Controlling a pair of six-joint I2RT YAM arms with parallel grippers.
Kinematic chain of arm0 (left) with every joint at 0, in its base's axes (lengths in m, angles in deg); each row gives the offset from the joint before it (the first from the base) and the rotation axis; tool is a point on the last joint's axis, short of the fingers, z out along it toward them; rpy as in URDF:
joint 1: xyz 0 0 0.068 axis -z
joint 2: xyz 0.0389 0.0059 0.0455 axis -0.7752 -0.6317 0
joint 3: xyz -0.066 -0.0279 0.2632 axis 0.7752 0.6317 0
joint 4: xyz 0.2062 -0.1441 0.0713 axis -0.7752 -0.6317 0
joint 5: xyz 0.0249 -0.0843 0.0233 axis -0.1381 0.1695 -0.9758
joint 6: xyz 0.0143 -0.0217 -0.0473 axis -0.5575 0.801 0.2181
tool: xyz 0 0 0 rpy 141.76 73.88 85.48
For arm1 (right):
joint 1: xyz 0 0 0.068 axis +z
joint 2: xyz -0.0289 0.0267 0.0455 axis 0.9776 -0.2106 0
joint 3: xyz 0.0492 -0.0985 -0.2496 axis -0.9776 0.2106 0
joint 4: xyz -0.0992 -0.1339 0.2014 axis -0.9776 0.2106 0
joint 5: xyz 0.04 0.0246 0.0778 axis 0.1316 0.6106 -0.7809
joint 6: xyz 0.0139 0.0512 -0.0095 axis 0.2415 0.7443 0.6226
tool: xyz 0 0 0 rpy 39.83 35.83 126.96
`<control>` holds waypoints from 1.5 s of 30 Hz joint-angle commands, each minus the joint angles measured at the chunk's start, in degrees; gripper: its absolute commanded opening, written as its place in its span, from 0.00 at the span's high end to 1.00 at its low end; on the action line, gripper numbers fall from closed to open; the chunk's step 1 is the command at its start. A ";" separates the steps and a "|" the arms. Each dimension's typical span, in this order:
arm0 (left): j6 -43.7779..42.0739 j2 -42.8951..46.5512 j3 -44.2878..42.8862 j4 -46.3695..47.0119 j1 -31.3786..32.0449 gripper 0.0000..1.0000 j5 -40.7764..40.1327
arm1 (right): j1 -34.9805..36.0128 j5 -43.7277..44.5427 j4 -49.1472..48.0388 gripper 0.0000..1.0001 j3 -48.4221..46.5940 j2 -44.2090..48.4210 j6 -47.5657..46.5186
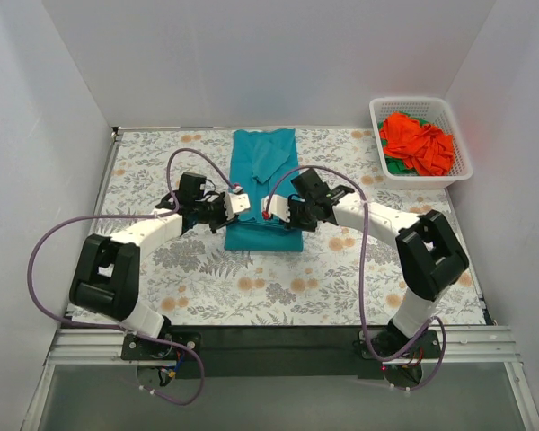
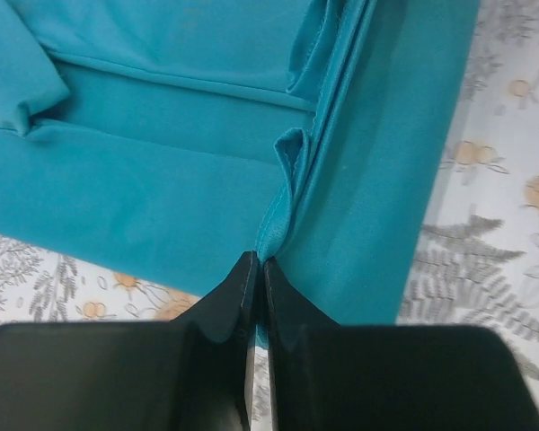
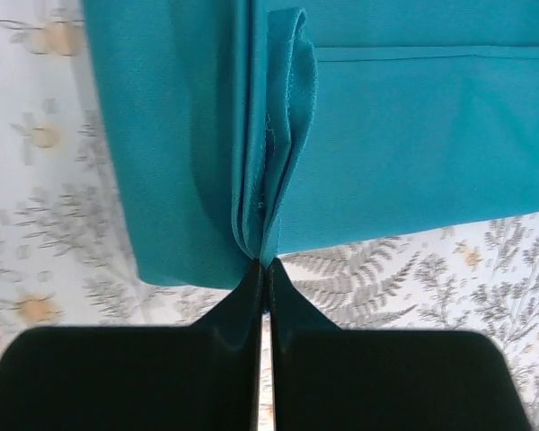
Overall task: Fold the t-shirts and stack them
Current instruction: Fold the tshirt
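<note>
The teal-blue t-shirt (image 1: 264,175) lies in a long folded strip in the middle of the table. My left gripper (image 1: 241,203) is shut on its near left edge; the pinched cloth (image 2: 278,215) rises from the fingertips in the left wrist view. My right gripper (image 1: 271,209) is shut on its near right edge, with a bunched fold (image 3: 274,180) standing up from the tips. Both hold the near hem a little above the table. An orange-red t-shirt (image 1: 418,144) lies crumpled in the white basket (image 1: 377,121), with a green one (image 1: 397,165) partly showing beneath it.
The floral tablecloth (image 1: 323,269) covers the table. White walls close in the left, back and right sides. The basket stands at the back right corner. Purple cables loop over both arms.
</note>
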 commanded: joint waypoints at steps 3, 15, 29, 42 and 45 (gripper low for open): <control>-3.27 -8.14 -7.85 4.05 -2.61 1.00 3.15 | -4.62 -1.27 -0.87 0.99 -11.15 -7.28 -6.20; -2.32 -26.25 -25.79 10.90 -5.43 1.00 2.54 | -10.69 -1.71 -0.87 0.99 -31.98 -23.81 -7.96; 6.29 -27.50 -21.94 31.10 -5.52 0.48 -7.83 | -12.45 4.62 -5.97 0.27 -36.48 -26.81 -0.32; 11.76 -6.93 -6.66 14.96 -6.48 0.54 4.11 | -13.16 -5.57 1.67 0.53 -23.59 -11.78 3.56; 7.03 -5.35 -2.27 11.54 -5.79 0.55 6.14 | -11.93 -8.56 2.55 0.55 -18.58 -9.76 2.51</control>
